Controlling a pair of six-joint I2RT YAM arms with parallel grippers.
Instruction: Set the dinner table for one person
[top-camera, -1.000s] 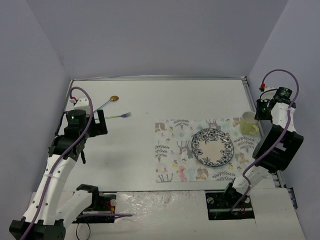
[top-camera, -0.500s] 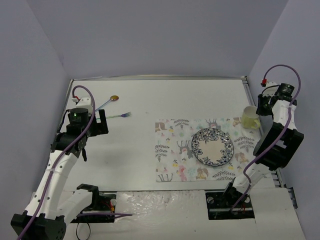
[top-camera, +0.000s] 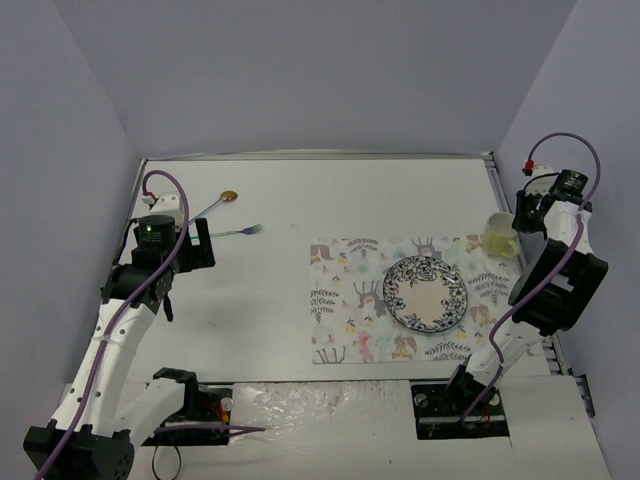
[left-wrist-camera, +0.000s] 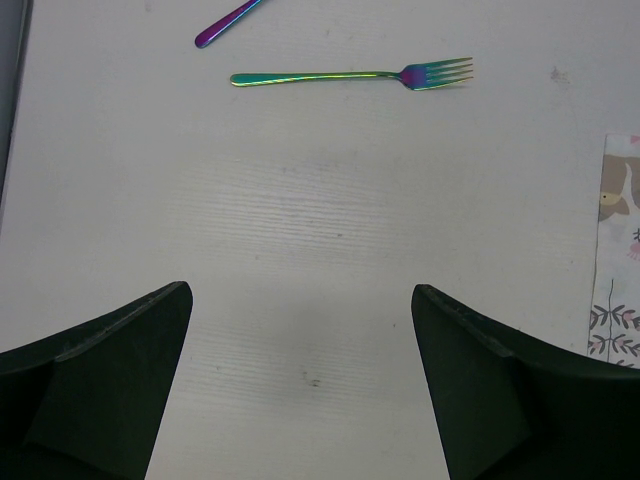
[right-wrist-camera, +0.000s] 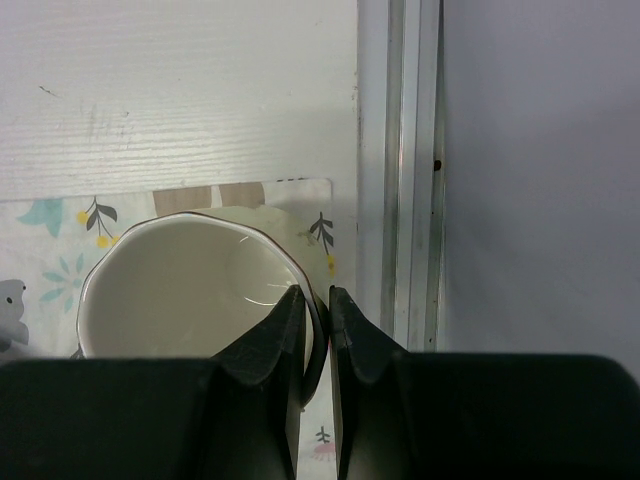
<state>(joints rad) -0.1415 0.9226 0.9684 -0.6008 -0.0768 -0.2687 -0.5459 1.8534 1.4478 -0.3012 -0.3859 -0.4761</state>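
The dinner table (top-camera: 330, 195) is a white tabletop. A pale yellow cup (top-camera: 497, 232) is over the far right corner of the printed mat (top-camera: 350, 300). My right gripper (top-camera: 519, 222) is shut on the cup's rim (right-wrist-camera: 190, 290), one finger inside and one outside (right-wrist-camera: 318, 300). A patterned plate (top-camera: 425, 293) lies on the mat. A rainbow fork (top-camera: 240, 232) and a spoon (top-camera: 215, 205) lie at the far left. My left gripper (top-camera: 200, 245) is open and empty, just near of the fork (left-wrist-camera: 350, 76); its jaws stand wide apart (left-wrist-camera: 300, 290).
The table's metal edge strip (right-wrist-camera: 400, 150) and the purple wall run just right of the cup. The mat's left edge (left-wrist-camera: 620, 250) shows at the right of the left wrist view. The spoon's handle (left-wrist-camera: 225, 25) lies beyond the fork.
My right gripper has carried the cup a little toward the far right corner of the mat. My left arm has shifted only slightly.
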